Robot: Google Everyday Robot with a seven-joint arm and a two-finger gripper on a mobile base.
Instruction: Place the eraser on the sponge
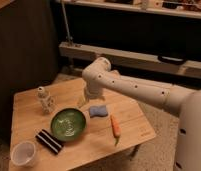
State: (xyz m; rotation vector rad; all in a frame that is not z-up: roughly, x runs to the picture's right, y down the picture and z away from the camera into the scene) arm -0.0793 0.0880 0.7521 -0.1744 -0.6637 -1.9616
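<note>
The eraser (49, 141), a flat black block with pale stripes, lies on the wooden table (136, 125) near its front left, just left of the green plate. The sponge (97, 111), a small light-blue pad with a pinched outline, lies at mid-table to the right of the plate. My gripper (84, 102) hangs down from the white arm's elbow (96, 75), just left of and behind the sponge, far from the eraser. Nothing shows in it.
A round green plate (68, 123) sits between eraser and sponge. An orange carrot (115, 126) lies right of the sponge. A white cup (24, 153) stands at the front left corner, and a small pale figurine (45, 100) stands at the back left.
</note>
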